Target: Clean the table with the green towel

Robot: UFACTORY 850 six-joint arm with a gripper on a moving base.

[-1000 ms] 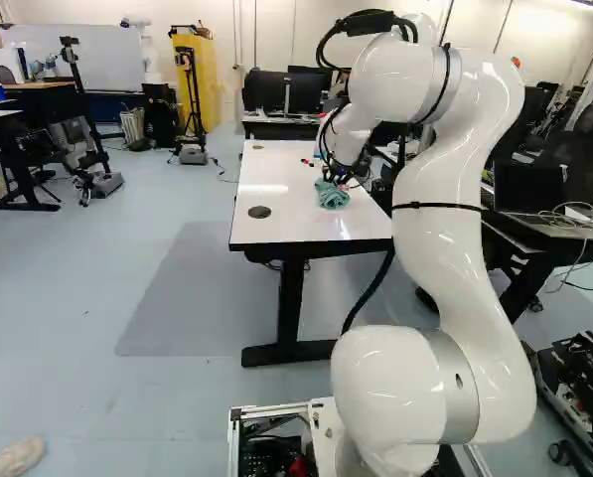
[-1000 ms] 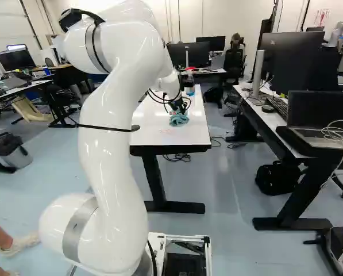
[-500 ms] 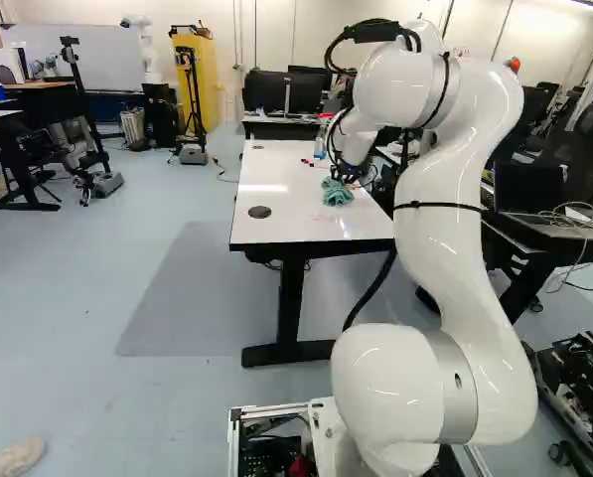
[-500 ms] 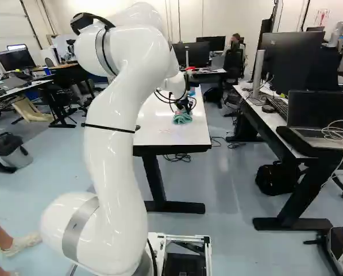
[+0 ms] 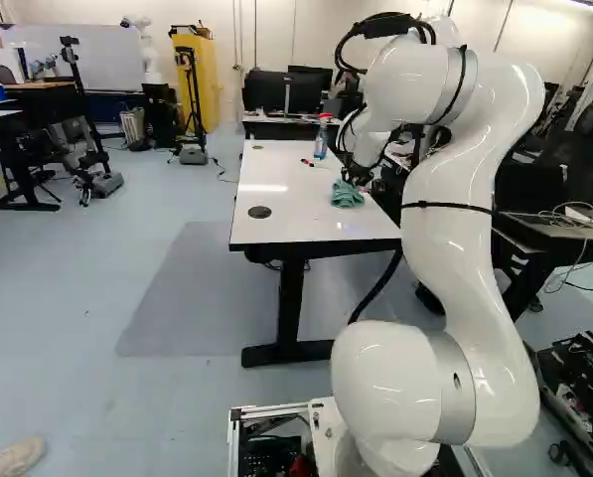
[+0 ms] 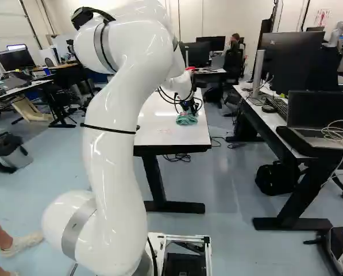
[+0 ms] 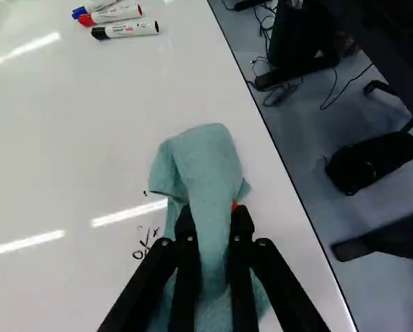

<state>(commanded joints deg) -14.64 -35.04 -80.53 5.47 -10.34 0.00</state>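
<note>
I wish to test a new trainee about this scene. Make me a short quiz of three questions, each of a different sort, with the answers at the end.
1. True or false: the pincer holds the green towel between its two fingers.
2. How many markers show on the table in the wrist view? A: two. B: three. C: five.
3. Fill in the word: the nearest marker to the towel has a ____ cap.

Key: 1 true; 2 B; 3 black.
</note>
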